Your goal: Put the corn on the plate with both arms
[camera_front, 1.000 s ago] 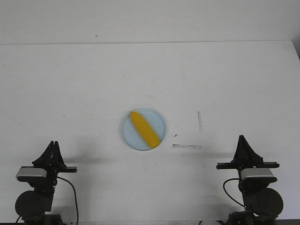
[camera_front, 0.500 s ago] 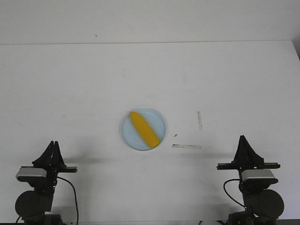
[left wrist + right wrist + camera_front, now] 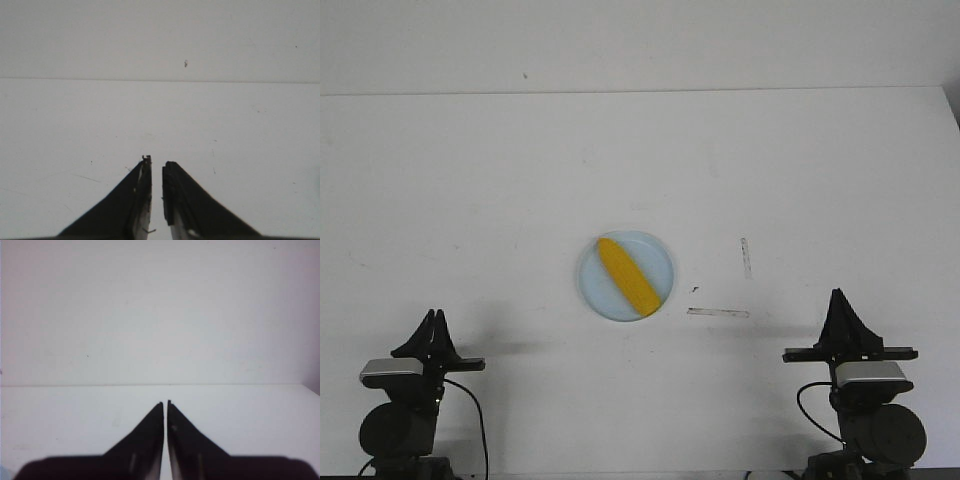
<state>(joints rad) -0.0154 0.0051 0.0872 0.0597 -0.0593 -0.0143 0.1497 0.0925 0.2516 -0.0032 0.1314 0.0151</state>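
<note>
The yellow corn [image 3: 627, 276] lies diagonally on the pale blue plate [image 3: 662, 258] at the middle of the white table. My left gripper [image 3: 433, 318] is at the near left edge, far from the plate, its jaws shut with a thin slit and holding nothing; it also shows in the left wrist view [image 3: 155, 161]. My right gripper [image 3: 837, 297] is at the near right edge, shut and empty; it also shows in the right wrist view [image 3: 165, 402]. Neither wrist view shows the corn, and each shows only a sliver of the plate.
Two thin tape marks [image 3: 718, 312] [image 3: 746, 257] lie on the table right of the plate. The table's far edge meets a white wall [image 3: 640, 45].
The left arm has sunk slightly lower and back at the near left edge. The corn, the plate and the right arm have not moved.
</note>
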